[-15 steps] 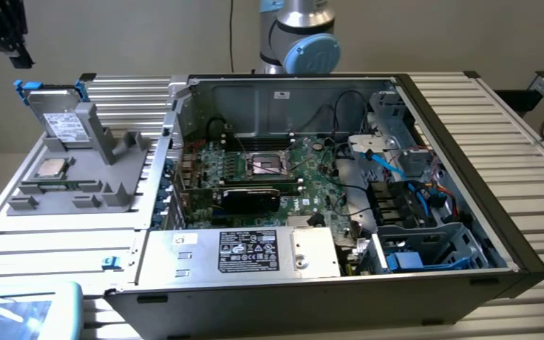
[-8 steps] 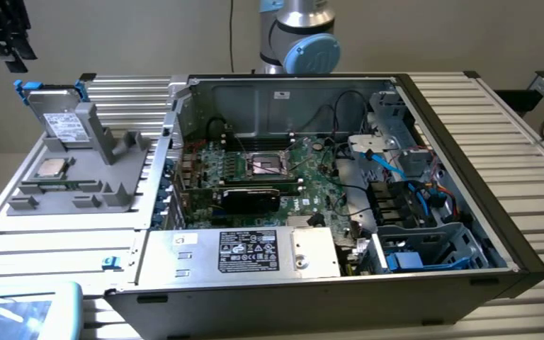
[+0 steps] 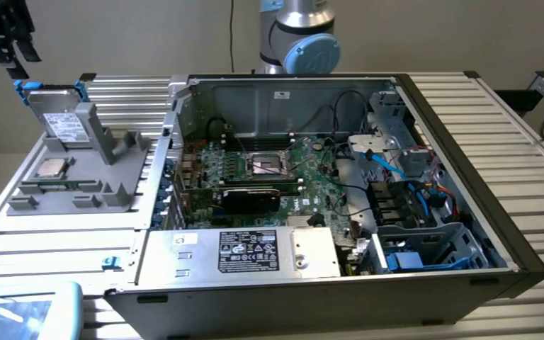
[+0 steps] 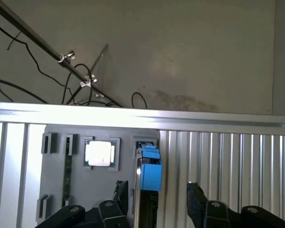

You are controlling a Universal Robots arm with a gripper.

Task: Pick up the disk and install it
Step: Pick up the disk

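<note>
Exterior view shows silver, blue-framed disk (image 3: 61, 119) upright.

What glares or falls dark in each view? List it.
Wrist view: glare whitens the small square silver CPU chip, and the long aluminium rail shines. Exterior view: the black gripper is a dark silhouette against the pale wall.

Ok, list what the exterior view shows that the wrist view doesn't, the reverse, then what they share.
Exterior view: the open computer case, its motherboard, the silver box with a black label. Wrist view: a metal rod and loose black cables. Shared: the disk standing in the grey holder, the CPU chip beside it, the open gripper.
</note>
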